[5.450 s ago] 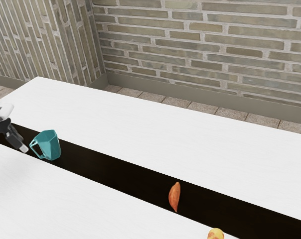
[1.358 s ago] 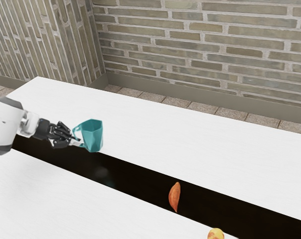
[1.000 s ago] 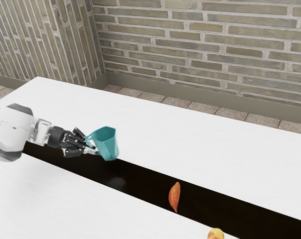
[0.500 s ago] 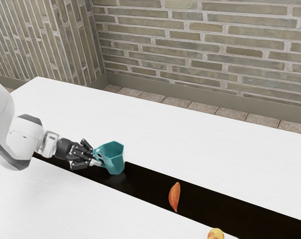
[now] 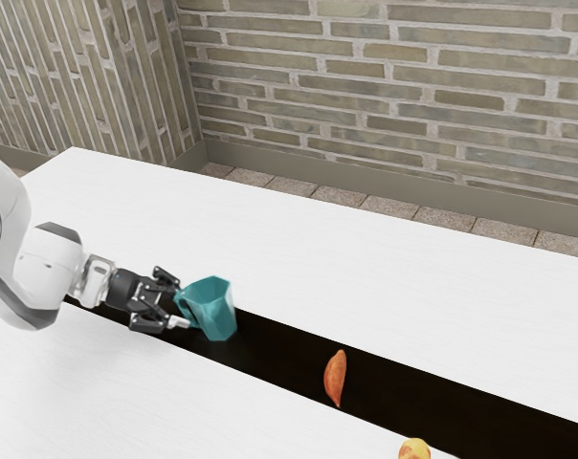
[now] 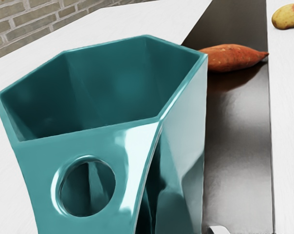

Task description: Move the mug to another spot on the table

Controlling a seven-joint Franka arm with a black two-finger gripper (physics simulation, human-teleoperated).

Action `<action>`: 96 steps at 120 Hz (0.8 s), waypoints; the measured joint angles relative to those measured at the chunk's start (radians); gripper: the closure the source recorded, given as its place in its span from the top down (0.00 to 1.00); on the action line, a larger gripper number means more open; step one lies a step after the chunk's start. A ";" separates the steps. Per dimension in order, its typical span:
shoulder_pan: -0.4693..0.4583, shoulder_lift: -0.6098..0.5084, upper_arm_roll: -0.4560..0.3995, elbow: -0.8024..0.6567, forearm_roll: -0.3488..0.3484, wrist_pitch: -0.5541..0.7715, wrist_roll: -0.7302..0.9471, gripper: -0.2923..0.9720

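**Mug set down on the dark strip, gripper open around its handle**

The teal mug (image 5: 211, 308) is released by the black gripper (image 5: 178, 311), whose fingers are open on either side of the handle (image 6: 40, 161). The arm (image 5: 40, 282) is seen reaching in from the exterior view's left. The mug is standing with its opening up on the dark strip (image 5: 279, 354) that runs across the white table (image 5: 366, 258). An orange sweet potato (image 5: 335, 376) is lying on the strip, well apart from the mug toward the exterior view's right. A yellow potato (image 5: 415, 449) is found beyond it on the white surface beside the strip. A brick wall (image 5: 413, 86) is seen behind the table
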 joint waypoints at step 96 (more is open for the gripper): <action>0.057 -0.437 -0.038 0.045 0.451 0.135 -0.121 0.66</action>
